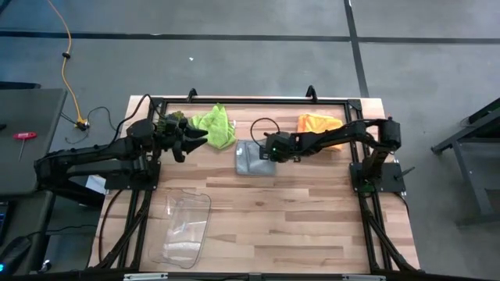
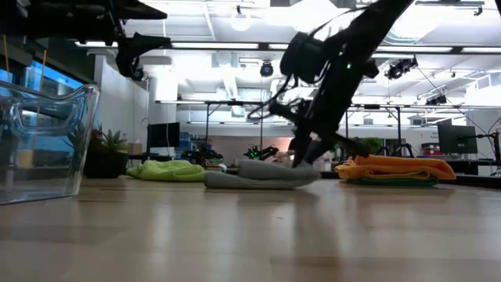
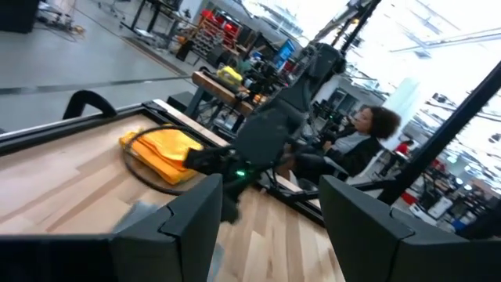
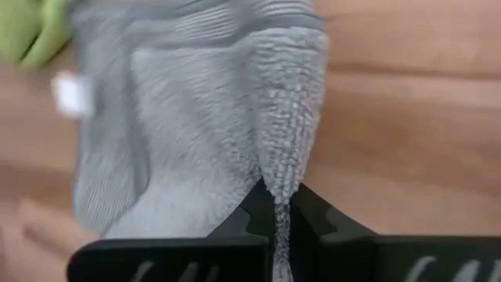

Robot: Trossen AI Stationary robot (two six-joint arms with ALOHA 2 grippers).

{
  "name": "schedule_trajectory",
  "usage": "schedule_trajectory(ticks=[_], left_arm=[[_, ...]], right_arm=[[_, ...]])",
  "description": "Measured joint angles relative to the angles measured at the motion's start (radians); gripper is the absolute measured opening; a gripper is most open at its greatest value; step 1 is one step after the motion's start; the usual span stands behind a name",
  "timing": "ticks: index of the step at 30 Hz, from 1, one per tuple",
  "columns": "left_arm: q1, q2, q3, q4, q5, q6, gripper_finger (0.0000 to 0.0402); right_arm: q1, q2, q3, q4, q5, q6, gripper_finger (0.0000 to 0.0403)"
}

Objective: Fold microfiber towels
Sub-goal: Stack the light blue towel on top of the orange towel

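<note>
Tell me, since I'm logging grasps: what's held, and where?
The right gripper pinches the grey microfiber towel at its edge; the left gripper holds nothing.

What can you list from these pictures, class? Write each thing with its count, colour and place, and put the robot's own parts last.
grey towel: one, grey, middle of the table's far half, one edge pinched up.
lime green towel: one, lime green, crumpled near the far edge, left of the grey one.
folded towels: a stack, orange on top with yellow and teal showing under it in the low view, far right.
clear plastic bin: one, see-through, near left part of the table.
plant: one, green, far left beside the lime green towel.
table: one, light wood.
person: one, seated beyond the table.
left claw: open, raised by the lime green towel.
right claw: shut on the grey towel's edge.
</note>
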Motion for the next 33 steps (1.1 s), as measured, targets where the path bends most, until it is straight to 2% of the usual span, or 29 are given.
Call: schedule_trajectory(ticks=[7, 10, 18, 24, 30, 33], left_arm=[[0.0, 0.0, 0.0, 0.0, -0.038, 0.0, 0.0202], [0.0, 0.0, 0.0, 0.0, -0.056, 0.0, 0.0202], [-0.001, 0.0, 0.0, 0.001, -0.07, -0.009, 0.0202], [0.0, 0.0, 0.0, 0.003, -0.073, -0.026, 0.0202], [0.0, 0.0, 0.001, 0.006, -0.077, -0.03, 0.0202], [0.0, 0.0, 0.001, 0.007, -0.077, -0.031, 0.0202]], right_arm=[[-0.004, -0.139, 0.001, -0.055, -0.018, -0.093, 0.0001], [-0.005, -0.221, 0.001, -0.125, 0.018, -0.118, 0.0001], [-0.132, -0.433, 0.001, -0.343, 0.044, -0.26, 0.0], [-0.291, -0.538, 0.001, -0.388, -0.037, -0.402, 0.0], [-0.462, -0.551, 0.014, -0.372, -0.181, -0.554, 0.0], [-0.517, -0.546, 0.035, -0.365, -0.216, -0.614, 0.0]])
